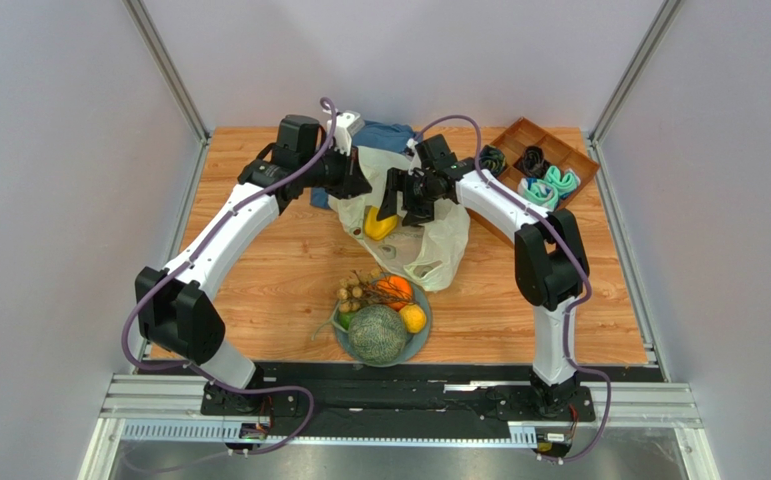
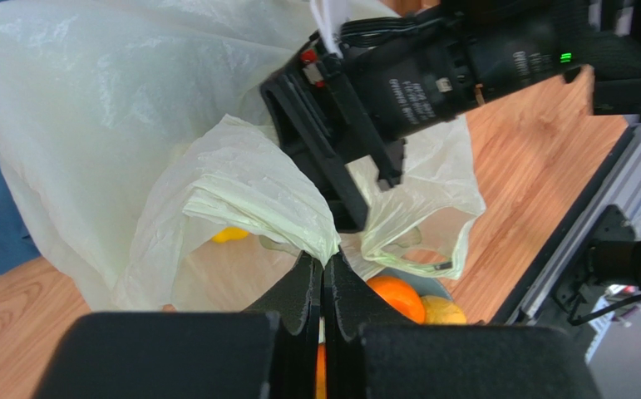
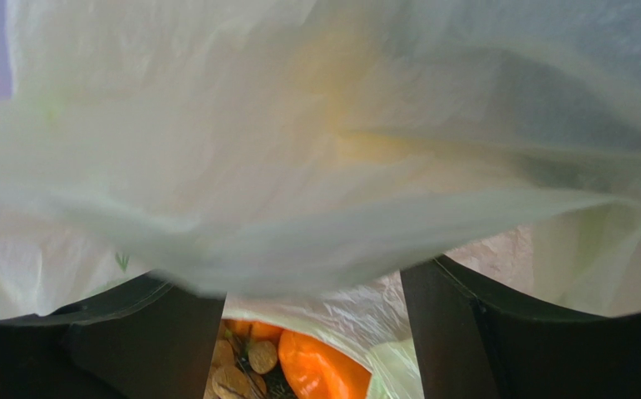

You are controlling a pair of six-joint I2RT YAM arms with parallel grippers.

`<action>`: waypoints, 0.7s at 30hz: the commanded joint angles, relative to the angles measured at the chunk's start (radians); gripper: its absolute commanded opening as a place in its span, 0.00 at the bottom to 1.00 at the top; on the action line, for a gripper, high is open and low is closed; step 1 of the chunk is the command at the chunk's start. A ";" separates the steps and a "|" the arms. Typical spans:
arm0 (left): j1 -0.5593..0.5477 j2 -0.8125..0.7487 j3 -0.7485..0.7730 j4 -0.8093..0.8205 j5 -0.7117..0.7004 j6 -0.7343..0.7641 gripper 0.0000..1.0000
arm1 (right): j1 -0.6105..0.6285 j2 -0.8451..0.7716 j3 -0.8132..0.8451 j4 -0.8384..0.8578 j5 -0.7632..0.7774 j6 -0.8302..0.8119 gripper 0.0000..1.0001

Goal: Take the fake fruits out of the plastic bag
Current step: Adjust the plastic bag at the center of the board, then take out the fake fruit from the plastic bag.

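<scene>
Both arms stretched toward 12 o'clock. My left tool clamped on bag rim; right tool apart, film draped across. Yellow piece inside bag; melon in bowl at 6 o'clock.

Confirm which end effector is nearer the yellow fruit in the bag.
Right. The right end effector hangs open right beside the yellow fruit; the left end effector pinches the plastic bag farther off.
</scene>
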 commanded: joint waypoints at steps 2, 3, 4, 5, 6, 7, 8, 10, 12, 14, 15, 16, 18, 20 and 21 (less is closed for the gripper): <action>0.003 -0.116 -0.016 0.049 0.054 -0.088 0.00 | -0.003 0.094 0.123 0.038 0.028 0.207 0.81; 0.003 -0.124 -0.032 0.055 0.062 -0.097 0.00 | 0.005 0.108 0.153 0.036 0.040 0.209 0.83; 0.003 -0.127 -0.036 0.058 0.071 -0.102 0.00 | 0.011 0.117 0.172 0.030 0.054 0.198 0.84; 0.003 -0.133 -0.043 0.060 0.088 -0.103 0.00 | 0.017 0.131 0.189 -0.002 0.089 0.207 0.92; 0.003 -0.135 -0.049 0.063 0.097 -0.115 0.00 | 0.026 0.149 0.198 -0.008 0.110 0.218 0.95; 0.003 -0.138 -0.052 0.066 0.108 -0.123 0.00 | 0.031 0.151 0.197 -0.010 0.130 0.222 0.97; 0.003 -0.146 -0.055 0.070 0.137 -0.131 0.00 | 0.034 0.157 0.197 -0.021 0.161 0.239 1.00; 0.003 -0.153 -0.066 0.083 0.162 -0.160 0.00 | 0.040 0.165 0.174 -0.022 0.178 0.251 1.00; 0.003 -0.170 -0.076 0.093 0.199 -0.181 0.00 | 0.040 0.168 0.160 -0.024 0.193 0.258 0.99; 0.003 -0.185 -0.084 0.095 0.231 -0.186 0.00 | 0.042 0.177 0.151 -0.033 0.209 0.258 0.98; 0.003 -0.193 -0.092 0.089 0.233 -0.198 0.00 | 0.040 0.180 0.149 -0.033 0.210 0.264 0.98; 0.002 -0.201 -0.096 0.084 0.234 -0.200 0.00 | 0.039 0.183 0.151 -0.035 0.212 0.271 0.97; 0.003 -0.224 -0.122 0.077 0.242 -0.209 0.00 | 0.040 0.183 0.163 -0.045 0.227 0.288 0.97; 0.003 -0.245 -0.150 0.070 0.255 -0.205 0.00 | 0.039 0.183 0.166 -0.051 0.241 0.296 0.96; 0.003 -0.248 -0.158 0.069 0.259 -0.198 0.00 | 0.040 0.185 0.163 -0.053 0.243 0.298 0.96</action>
